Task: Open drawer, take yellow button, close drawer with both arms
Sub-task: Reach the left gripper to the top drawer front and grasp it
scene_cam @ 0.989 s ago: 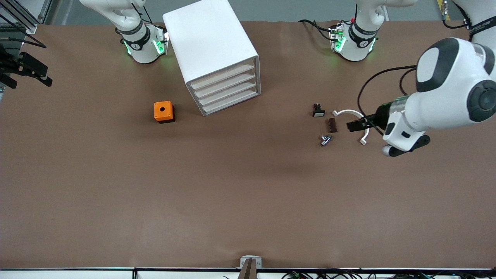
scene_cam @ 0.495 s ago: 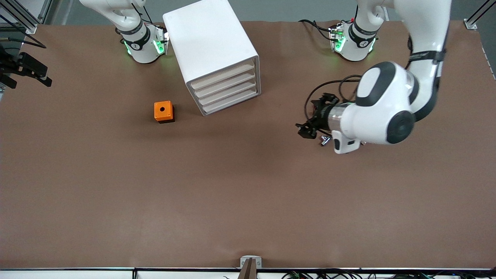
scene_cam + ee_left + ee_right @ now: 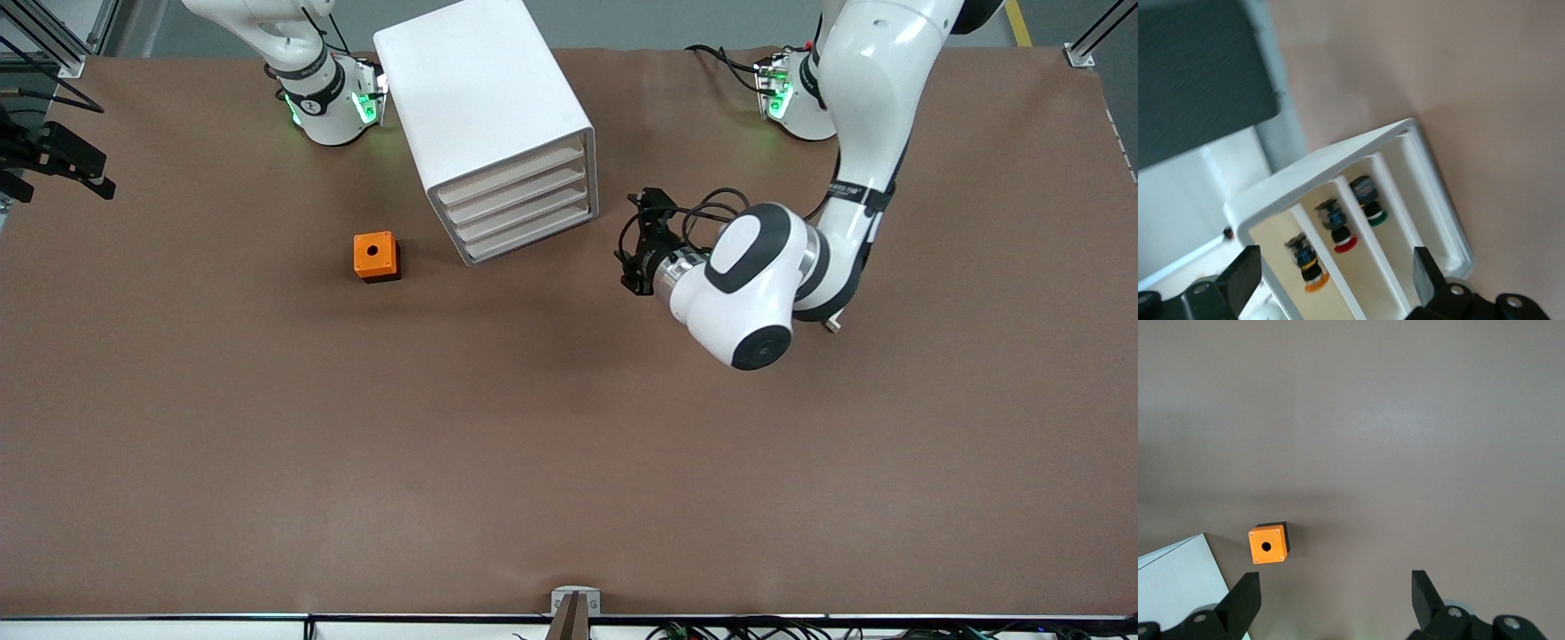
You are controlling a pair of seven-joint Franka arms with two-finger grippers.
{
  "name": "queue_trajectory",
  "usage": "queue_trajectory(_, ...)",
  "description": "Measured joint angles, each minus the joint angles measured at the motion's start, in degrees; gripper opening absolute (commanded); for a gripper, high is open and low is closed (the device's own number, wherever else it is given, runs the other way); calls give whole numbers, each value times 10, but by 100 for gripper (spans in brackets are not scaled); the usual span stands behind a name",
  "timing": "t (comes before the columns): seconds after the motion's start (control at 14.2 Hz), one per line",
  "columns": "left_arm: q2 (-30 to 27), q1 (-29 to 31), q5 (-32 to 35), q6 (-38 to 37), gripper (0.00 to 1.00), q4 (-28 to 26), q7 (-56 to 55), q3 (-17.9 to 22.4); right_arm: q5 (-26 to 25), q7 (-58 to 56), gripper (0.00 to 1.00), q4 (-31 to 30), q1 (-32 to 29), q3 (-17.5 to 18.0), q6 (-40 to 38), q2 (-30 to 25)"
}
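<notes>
The white cabinet [image 3: 484, 98] stands near the right arm's base, its four drawers all pushed in. The uppermost drawer [image 3: 511, 172] also shows in the left wrist view [image 3: 1271, 237], with the orange-capped button [image 3: 1313, 267] lying in it. My left gripper [image 3: 636, 244] is open and empty, a short way off the cabinet's front toward the left arm's end of the table. It faces the drawers in its own view [image 3: 1335, 280]. My right gripper [image 3: 1335, 600] is open and empty, high above the table.
An orange cube with a round hole [image 3: 375, 256] sits beside the cabinet toward the right arm's end, also in the right wrist view [image 3: 1269, 545]. Red-capped [image 3: 1341, 237] and green-capped [image 3: 1368, 203] buttons lie in lower drawers. A white part's end [image 3: 832, 325] pokes out from under the left arm.
My left arm has swung from the left arm's end of the table, over the small parts, to just off the cabinet's front. The drawers and the orange cube have not moved.
</notes>
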Motion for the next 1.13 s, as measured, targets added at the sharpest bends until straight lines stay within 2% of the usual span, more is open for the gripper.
queue_trajectory(0.21, 36, 1, -36, -17, 99, 3, -75, -19, -2, 0, 100, 0, 0, 0, 0, 0)
queue_trajectory(0.28, 46, 1, -45, -20, 90, 3, -92, -24, -2, 0, 100, 0, 0, 0, 0, 0)
queue_trajectory(0.35, 55, 1, -54, -26, 73, 3, -107, -27, -2, 0, 100, 0, 0, 0, 0, 0)
queue_trajectory(0.42, 62, 1, -64, -30, 64, 4, -119, -30, -2, 0, 100, -1, 0, 0, 0, 0)
queue_trajectory(0.57, 74, 1, -86, -33, 56, 4, -127, -34, -2, 0, 100, -1, 0, 0, 0, 0)
queue_trajectory(0.71, 79, -3, -95, -36, 53, 4, -128, -37, -2, 0, 100, -1, 0, 0, 0, 0)
queue_trajectory(1.13, 87, -43, -98, -37, 52, 4, -129, -39, -2, 0, 100, -1, 0, 0, -1, 0)
